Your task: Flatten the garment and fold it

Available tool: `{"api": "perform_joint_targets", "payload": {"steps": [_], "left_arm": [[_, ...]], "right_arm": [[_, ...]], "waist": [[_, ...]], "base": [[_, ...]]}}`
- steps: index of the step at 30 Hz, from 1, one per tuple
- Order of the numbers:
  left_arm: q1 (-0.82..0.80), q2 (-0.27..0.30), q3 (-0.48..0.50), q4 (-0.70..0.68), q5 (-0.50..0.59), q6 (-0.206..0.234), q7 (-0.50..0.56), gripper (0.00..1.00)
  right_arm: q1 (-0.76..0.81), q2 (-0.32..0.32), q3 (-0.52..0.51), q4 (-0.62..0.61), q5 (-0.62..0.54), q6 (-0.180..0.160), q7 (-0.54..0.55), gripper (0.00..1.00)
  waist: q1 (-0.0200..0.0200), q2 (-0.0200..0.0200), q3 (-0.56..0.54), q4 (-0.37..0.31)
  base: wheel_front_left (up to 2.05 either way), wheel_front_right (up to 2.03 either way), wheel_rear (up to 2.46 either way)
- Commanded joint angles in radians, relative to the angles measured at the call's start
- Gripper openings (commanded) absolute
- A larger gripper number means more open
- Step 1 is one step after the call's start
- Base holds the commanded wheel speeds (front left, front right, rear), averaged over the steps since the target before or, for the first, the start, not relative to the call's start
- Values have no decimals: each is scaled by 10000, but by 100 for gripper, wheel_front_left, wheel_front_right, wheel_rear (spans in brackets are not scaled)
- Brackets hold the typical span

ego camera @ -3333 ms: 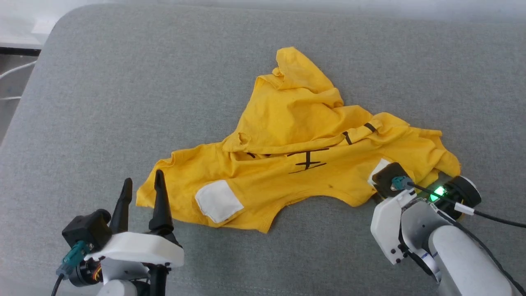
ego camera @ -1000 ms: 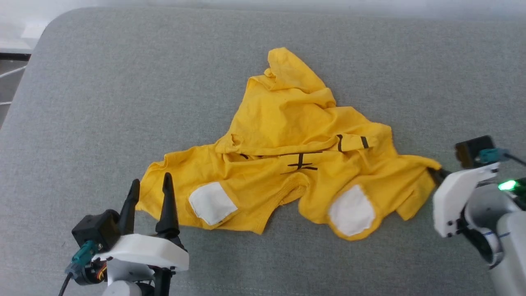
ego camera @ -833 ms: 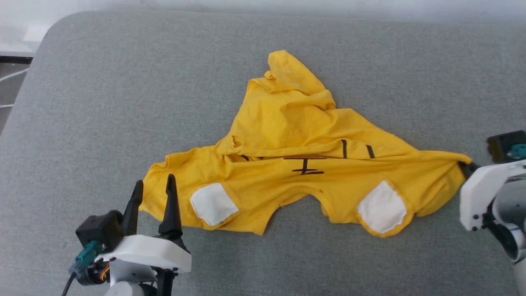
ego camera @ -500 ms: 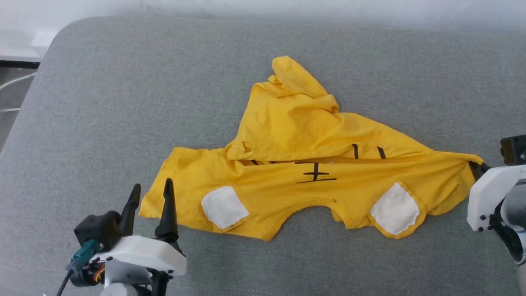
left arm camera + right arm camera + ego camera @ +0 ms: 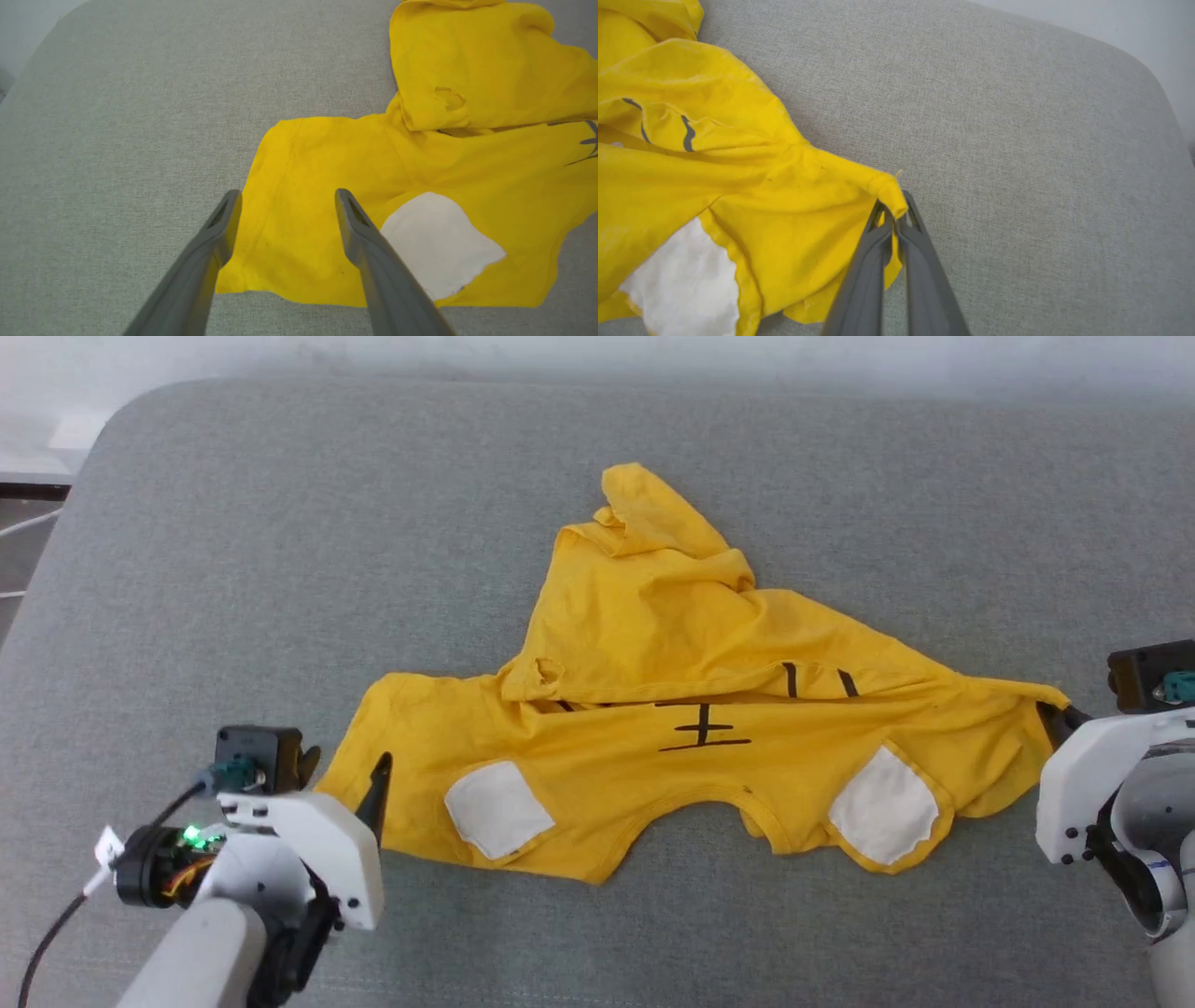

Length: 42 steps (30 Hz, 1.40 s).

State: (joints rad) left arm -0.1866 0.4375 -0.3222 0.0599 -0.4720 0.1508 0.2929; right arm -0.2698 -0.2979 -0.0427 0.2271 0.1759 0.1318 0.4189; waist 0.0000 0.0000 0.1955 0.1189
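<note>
Since the earlier frames the right gripper [image 5: 1053,717] has drawn its end of the garment [image 5: 691,737] outward to the right, so the cloth that was bunched there is now stretched. The left gripper [image 5: 342,773] has turned and come in toward the other end.

The garment lies in the middle of the grey padded surface [image 5: 280,569], and its long axis goes left to right between the two grippers. Its near half is rather flat and shows two white patches [image 5: 498,807], but the far half is folded over itself into a wrinkled heap [image 5: 653,579].

The right gripper is closed and pinches the tip of the right sleeve [image 5: 887,189]. The left gripper is wide open and holds nothing. In the left wrist view the left sleeve [image 5: 285,154] lies directly ahead of it. One finger is over the cloth and the other is about at the sleeve edge. Whether the fingertips already touch the cloth, I cannot tell from this angle.

I judge that the coming move is a grasp of this left sleeve, and the left arm is clearly the nearer one. It probably needs to go a little forward and down, and then close.
</note>
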Motion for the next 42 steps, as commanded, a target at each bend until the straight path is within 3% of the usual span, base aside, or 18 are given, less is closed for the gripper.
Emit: {"api": "perform_joint_targets", "payload": {"steps": [1,11,16,25,26,27,34,42], "left_arm": [[-238,57,-29,200,58,115,289,100],[-885,102,-164,1414,-421,-261,1320,100],[-1161,57,-106,2117,-436,-208,1199,100],[-1449,-411,11,3215,-1126,-701,933,100],[-1483,-461,16,3325,-1199,-776,897,40],[-1514,-511,17,3412,-1273,-874,844,0],[-1601,-770,81,3698,-1787,-1454,578,0],[-1702,-1435,828,2587,-2725,-1908,-852,0]], "right_arm": [[38,51,57,-68,35,-11,-56,0],[2,31,132,-193,153,-11,-4,0],[-9,7,140,-227,196,-11,16,0],[-29,28,125,-265,232,-11,49,0],[-41,28,122,-261,234,-11,46,0],[-55,31,122,-264,231,-11,48,0],[-115,51,82,-283,211,-11,-8,0],[-148,361,-316,-560,365,-11,-236,0]], "waist": [[0,0,56,-63],[0,0,245,-166],[0,0,333,-176],[0,0,458,-154],[0,0,464,-152],[0,0,470,-154],[0,0,457,-179],[0,0,352,-235]], "base": [[0,0,0],[0,0,0],[0,0,0],[0,0,0],[0,0,0],[0,0,0],[0,0,0],[0,0,0]]}}
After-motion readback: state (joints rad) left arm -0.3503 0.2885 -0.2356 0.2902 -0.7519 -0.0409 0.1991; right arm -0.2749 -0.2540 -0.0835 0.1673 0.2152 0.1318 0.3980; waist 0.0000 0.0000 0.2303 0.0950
